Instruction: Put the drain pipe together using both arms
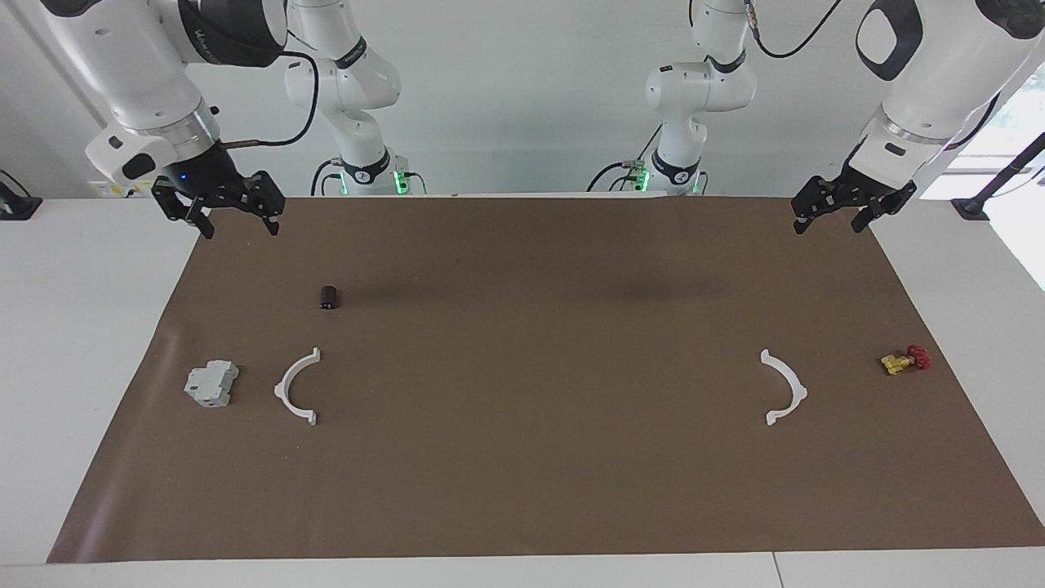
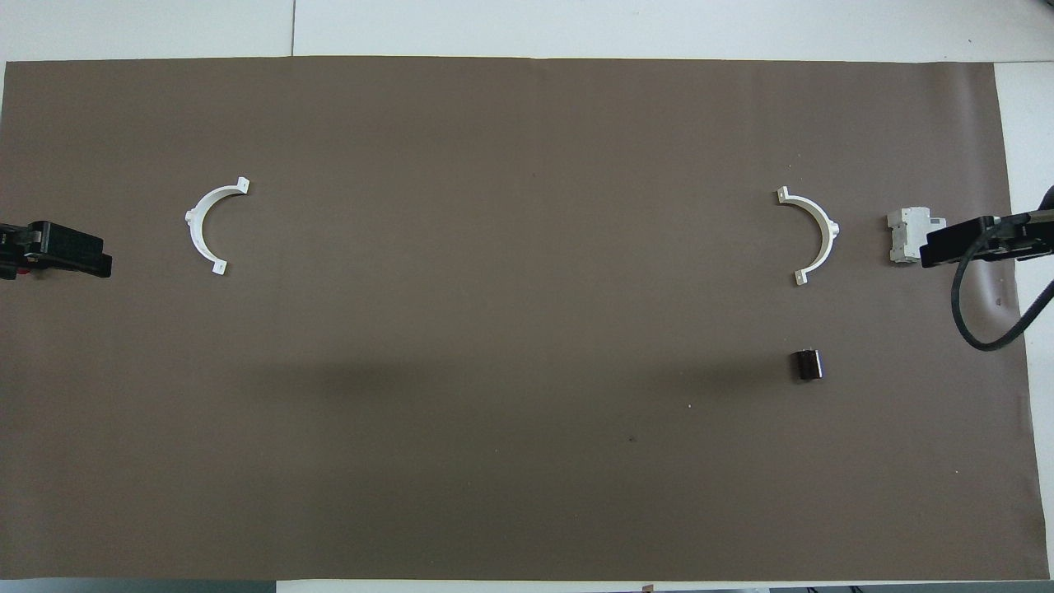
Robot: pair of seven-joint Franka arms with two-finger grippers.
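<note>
Two white half-rings of the drain pipe lie flat and far apart on the brown mat (image 1: 522, 457). One half-ring (image 1: 282, 390) (image 2: 828, 231) lies toward the right arm's end. The other half-ring (image 1: 800, 392) (image 2: 193, 224) lies toward the left arm's end. My right gripper (image 1: 237, 224) (image 2: 972, 243) hangs open and empty in the air above the mat's edge at its own end. My left gripper (image 1: 829, 222) (image 2: 58, 251) hangs open and empty above the mat's edge at the other end. Neither gripper touches a half-ring.
A grey boxy block (image 1: 211, 384) (image 2: 906, 236) sits beside the half-ring at the right arm's end. A small dark cylinder (image 1: 328, 297) (image 2: 807, 365) lies nearer to the robots than that half-ring. A small red and yellow valve (image 1: 904, 360) lies beside the other half-ring.
</note>
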